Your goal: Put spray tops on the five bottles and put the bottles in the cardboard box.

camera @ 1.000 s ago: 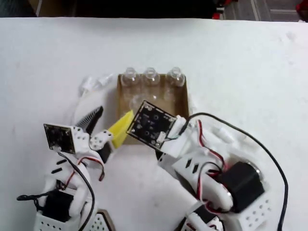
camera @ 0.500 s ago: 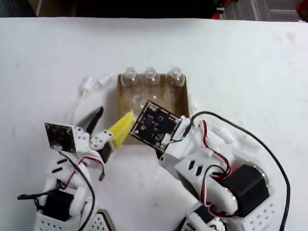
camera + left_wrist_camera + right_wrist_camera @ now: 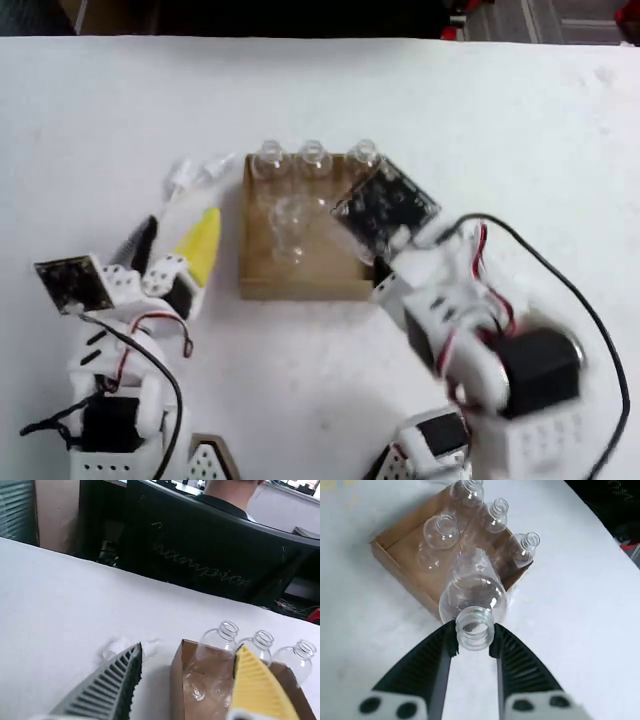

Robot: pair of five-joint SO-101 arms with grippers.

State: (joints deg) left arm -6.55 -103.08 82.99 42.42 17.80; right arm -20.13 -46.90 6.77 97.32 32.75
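Right pincer [image 3: 472, 630] clamps a clear, capless bottle [image 3: 472, 594] by its threaded neck; left pincer [image 3: 190, 650] gapes wide.

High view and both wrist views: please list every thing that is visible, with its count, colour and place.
box: one, brown cardboard, mid-table.
bottles: five, clear, no tops; three in a row at the box's far wall, one before them in the box, one held over the box.
spray tops: white, count unclear, on the table left of the box.
table: one, white.
chair: one, black, beyond the table.
left gripper: grey and yellow fingers, open, left of the box.
right gripper: black fingers, shut on the held bottle's neck.
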